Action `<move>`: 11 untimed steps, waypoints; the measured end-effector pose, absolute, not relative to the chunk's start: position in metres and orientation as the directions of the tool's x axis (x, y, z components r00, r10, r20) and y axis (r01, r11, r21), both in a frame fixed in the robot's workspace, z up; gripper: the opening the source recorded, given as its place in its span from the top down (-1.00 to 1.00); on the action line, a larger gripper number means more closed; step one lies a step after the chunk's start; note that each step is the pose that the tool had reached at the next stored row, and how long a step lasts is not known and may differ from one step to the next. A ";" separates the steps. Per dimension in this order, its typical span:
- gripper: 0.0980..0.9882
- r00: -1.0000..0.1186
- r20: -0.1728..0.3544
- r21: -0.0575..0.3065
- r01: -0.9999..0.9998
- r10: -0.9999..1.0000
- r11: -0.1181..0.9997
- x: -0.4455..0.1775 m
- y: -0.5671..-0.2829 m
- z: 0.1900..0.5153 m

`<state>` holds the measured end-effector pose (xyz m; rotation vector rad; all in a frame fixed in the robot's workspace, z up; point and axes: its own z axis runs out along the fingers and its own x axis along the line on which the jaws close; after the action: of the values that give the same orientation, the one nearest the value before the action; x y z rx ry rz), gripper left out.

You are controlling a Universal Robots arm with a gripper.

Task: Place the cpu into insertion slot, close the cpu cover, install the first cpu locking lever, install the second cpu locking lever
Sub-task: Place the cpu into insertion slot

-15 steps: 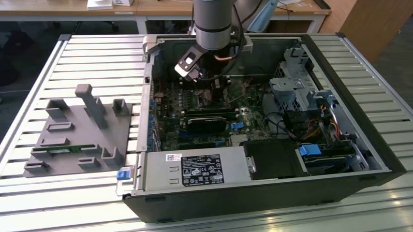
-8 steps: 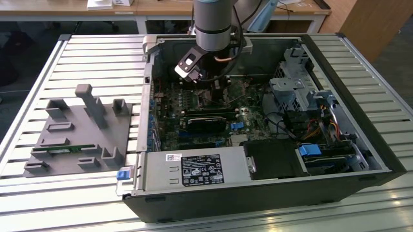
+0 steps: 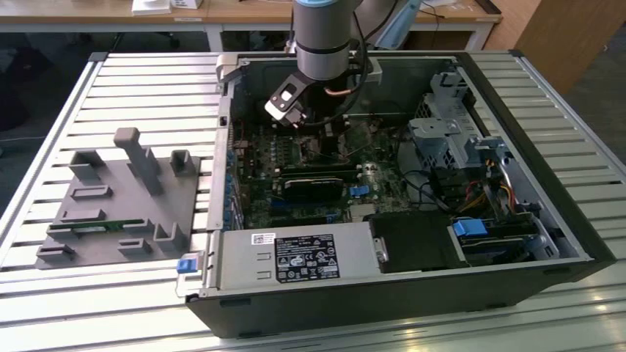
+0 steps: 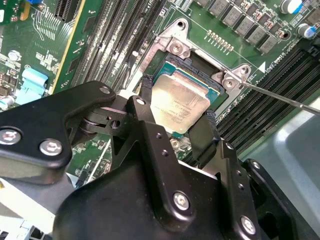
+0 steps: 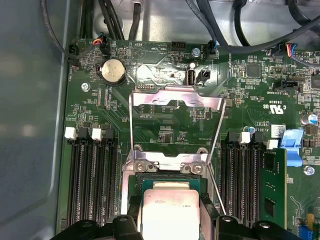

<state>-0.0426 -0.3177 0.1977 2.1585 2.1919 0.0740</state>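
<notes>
End effector reads as clamped from my station: its two black fingers press on opposite edges of the chip, a pale silvery square I see in both wrist views. The chip sits right over the socket, whose dark rim shows past its far sides. Whether it is fully seated I cannot tell. At the socket's far edge the cover is swung open, a thin silvery frame with green board showing through its window. A thin metal rod runs off from one corner of the socket. Long black memory slots flank the socket on both sides, and a round coin battery lies beyond the open cover. In the exterior view my arm reaches down into the open computer case lying on the slatted counter. A grey holder block sits well apart from the socket, toward the exterior view's left.
</notes>
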 end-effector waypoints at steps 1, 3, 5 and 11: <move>0.00 -0.015 -0.012 0.079 0.997 1.000 0.016 -0.043 -0.318 0.197; 0.00 -0.015 -0.012 0.078 0.997 1.000 0.016 -0.043 -0.317 0.196; 0.00 -0.015 -0.012 0.076 0.997 1.000 0.016 -0.042 -0.317 0.195; 0.00 -0.015 -0.012 0.075 0.997 1.000 0.016 -0.043 -0.315 0.193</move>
<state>-0.0425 -0.3154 0.1929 2.1605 2.1941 0.0689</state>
